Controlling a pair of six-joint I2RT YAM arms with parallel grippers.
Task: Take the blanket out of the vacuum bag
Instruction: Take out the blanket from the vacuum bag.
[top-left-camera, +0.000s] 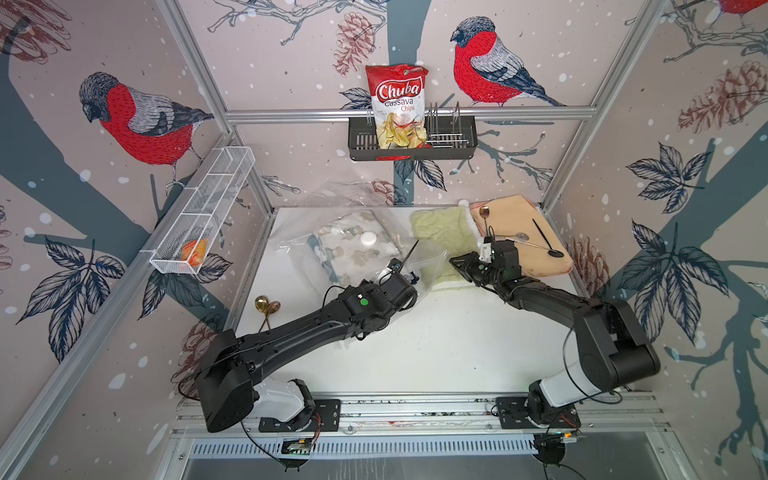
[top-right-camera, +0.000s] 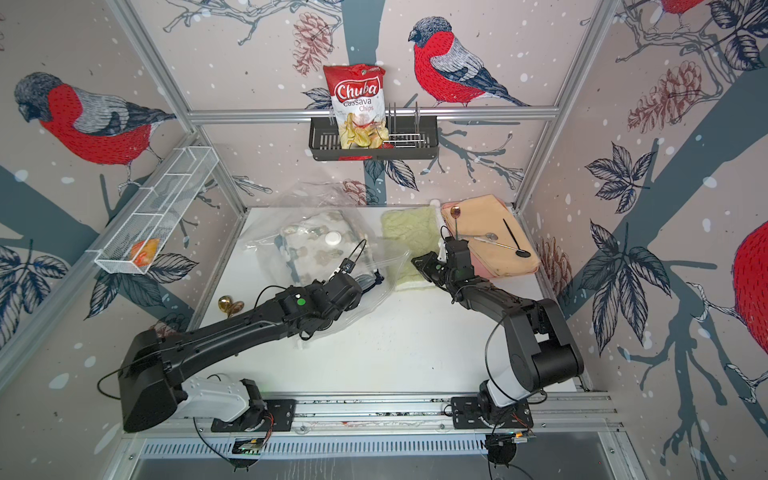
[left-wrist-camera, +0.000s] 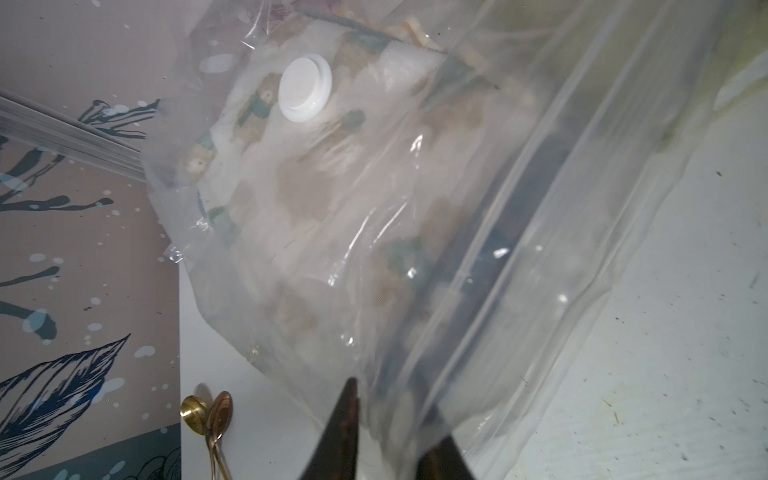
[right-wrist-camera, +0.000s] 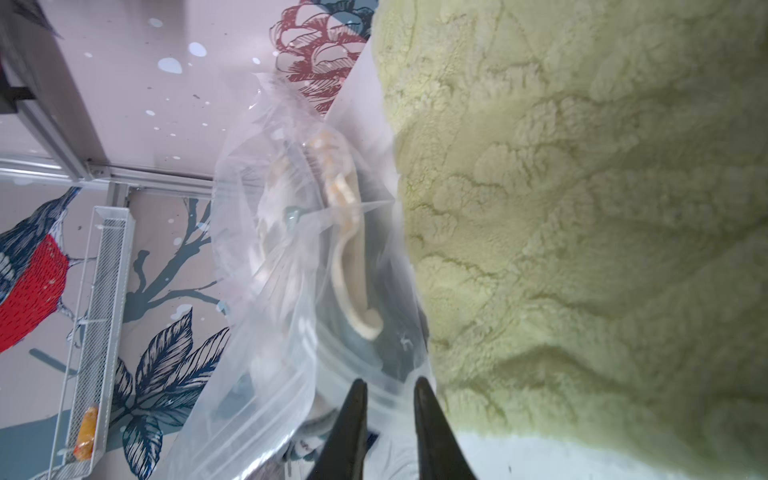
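Table (top-left-camera: 436, 345): bag (top-left-camera: 430, 259) sits mid-left toward the back, far end propped against the back wall, mouth toward front-right. Blanket (top-left-camera: 345, 249) in the bag, valve cap (top-left-camera: 368, 238) on top of it. Fleece (top-left-camera: 440, 237) just right of the bag, bag mouth lapping over its left edge. Cloth (top-left-camera: 523, 224) in the back-right corner, just right of the fleece, three spoons (top-left-camera: 521, 237) on it. Two more spoons (top-left-camera: 268, 305) at the table's left edge, in front of the bag. Rack (top-left-camera: 453, 141) on the back wall, chips (top-left-camera: 397, 104) in its left half. Wire basket (top-left-camera: 208, 208) on the left wall, packet (top-left-camera: 194, 251) in its front compartment.
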